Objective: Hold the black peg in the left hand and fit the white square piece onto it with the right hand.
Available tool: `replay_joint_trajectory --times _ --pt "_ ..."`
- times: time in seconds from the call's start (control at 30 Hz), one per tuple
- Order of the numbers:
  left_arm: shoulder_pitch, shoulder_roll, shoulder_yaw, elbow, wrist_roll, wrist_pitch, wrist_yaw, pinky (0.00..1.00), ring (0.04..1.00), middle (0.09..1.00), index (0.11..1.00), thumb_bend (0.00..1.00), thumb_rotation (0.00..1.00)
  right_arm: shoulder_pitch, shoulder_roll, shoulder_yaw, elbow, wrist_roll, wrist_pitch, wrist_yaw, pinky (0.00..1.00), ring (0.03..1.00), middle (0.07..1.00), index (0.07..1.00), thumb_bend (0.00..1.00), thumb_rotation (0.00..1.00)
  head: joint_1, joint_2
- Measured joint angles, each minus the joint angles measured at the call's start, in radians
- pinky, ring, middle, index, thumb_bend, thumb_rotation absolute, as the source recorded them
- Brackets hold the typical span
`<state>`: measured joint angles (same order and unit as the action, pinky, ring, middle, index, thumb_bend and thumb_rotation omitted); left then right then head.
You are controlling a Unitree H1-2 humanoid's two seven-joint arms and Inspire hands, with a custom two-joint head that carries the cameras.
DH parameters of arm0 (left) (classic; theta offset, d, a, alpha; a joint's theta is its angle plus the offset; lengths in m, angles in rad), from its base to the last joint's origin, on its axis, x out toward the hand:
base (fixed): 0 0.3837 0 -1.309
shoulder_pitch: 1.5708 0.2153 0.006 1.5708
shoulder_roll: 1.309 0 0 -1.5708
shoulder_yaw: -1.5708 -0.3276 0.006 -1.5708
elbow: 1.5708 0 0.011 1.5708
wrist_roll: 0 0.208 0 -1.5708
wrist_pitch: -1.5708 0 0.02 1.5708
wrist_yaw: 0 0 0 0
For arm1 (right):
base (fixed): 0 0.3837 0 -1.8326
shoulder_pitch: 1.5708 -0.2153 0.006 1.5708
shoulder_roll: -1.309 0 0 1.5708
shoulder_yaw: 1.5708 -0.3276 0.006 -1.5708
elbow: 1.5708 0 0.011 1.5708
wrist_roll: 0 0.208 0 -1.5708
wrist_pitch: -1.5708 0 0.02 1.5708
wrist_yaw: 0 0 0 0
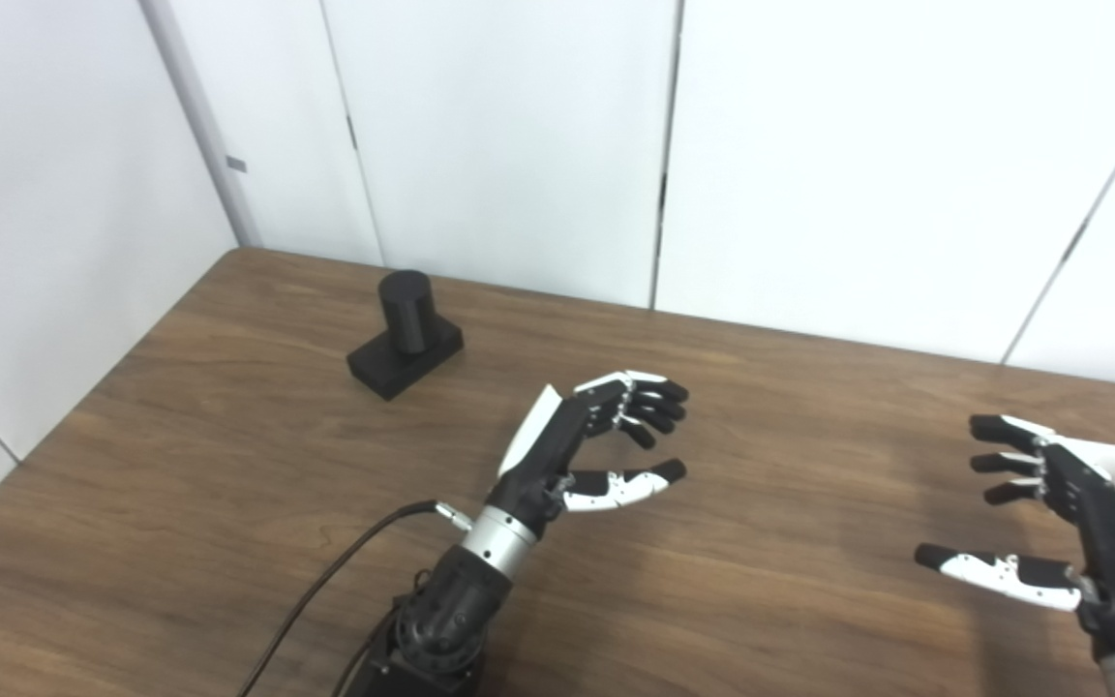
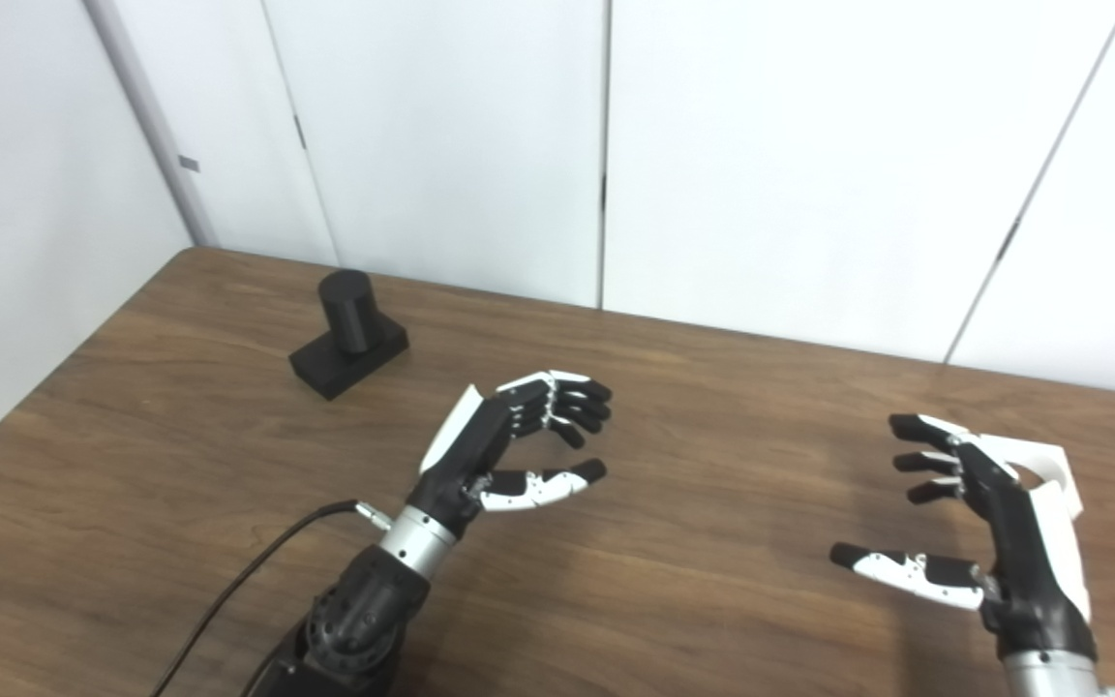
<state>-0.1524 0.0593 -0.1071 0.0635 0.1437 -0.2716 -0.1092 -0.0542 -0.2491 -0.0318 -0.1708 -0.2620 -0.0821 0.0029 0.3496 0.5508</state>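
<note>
Both hands' fingers (image 1: 649,405) apart, black peg (image 1: 406,332) beyond.

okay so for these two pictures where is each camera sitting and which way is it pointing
Left eye view: on the robot's head, looking down and forward over the wooden table toward white wall panels; shows left hand, forearm and cable, and right hand.
Right eye view: beside it, a little to the right, facing the same way; both hands show, and the white square piece shows behind the right hand.
Shared: both hands open and empty, the black peg standing far left on the table.
</note>
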Motion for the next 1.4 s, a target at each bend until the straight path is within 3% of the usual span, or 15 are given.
replay_joint_trajectory --times 0.3,0.9,1.03,1.2,1.4 --pt "0.000 -0.020 -0.016 0.038 0.012 0.000 0.010 0.53 0.635 0.657 0.685 0.57 0.00 0.003 0.000 -0.007 -0.006 -0.054 0.018 0.003 0.52 0.663 0.735 0.724 0.61 0.00 0.081 -0.058" --pt "-0.001 -0.020 -0.021 0.067 0.032 -0.012 0.016 0.52 0.639 0.666 0.684 0.57 0.00 0.007 0.000 -0.011 -0.005 -0.061 0.015 0.001 0.47 0.637 0.715 0.702 0.59 0.00 0.081 -0.063" --pt "-0.001 -0.019 -0.018 0.066 0.047 -0.011 0.026 0.53 0.654 0.702 0.686 0.66 0.00 0.007 0.001 -0.011 -0.005 -0.061 0.016 0.001 0.46 0.633 0.711 0.696 0.59 0.00 0.080 -0.063" --pt "-0.009 0.005 -0.001 -0.018 0.065 0.047 0.018 0.54 0.683 0.732 0.699 0.82 0.16 0.007 0.001 -0.011 -0.005 -0.061 0.016 0.001 0.45 0.621 0.705 0.692 0.60 0.00 0.081 -0.066" --pt "-0.041 0.084 0.010 -0.076 0.053 0.124 -0.024 0.55 0.701 0.744 0.715 0.83 0.16 0.007 0.000 -0.012 0.010 -0.060 0.011 0.000 0.45 0.618 0.700 0.686 0.60 0.00 0.086 -0.068"
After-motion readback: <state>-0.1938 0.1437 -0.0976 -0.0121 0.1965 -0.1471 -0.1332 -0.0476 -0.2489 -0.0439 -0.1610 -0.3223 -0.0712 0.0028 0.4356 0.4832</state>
